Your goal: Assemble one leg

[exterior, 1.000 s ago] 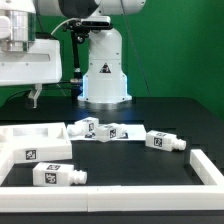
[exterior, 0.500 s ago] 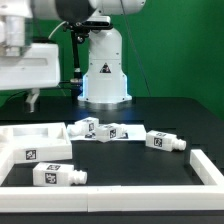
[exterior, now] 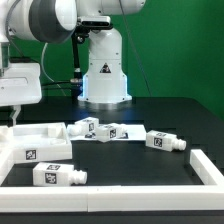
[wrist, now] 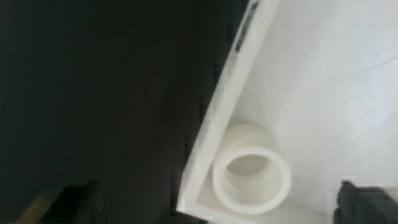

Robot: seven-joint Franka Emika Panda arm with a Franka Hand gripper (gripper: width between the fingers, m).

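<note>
Four legs (exterior: 88, 127) well apart from claw (wrist: 221, 199)

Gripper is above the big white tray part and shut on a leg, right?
Not shut. The gripper is above the white tray part but open and empty: the wrist view shows its fingertips spread, gripping nothing.
</note>
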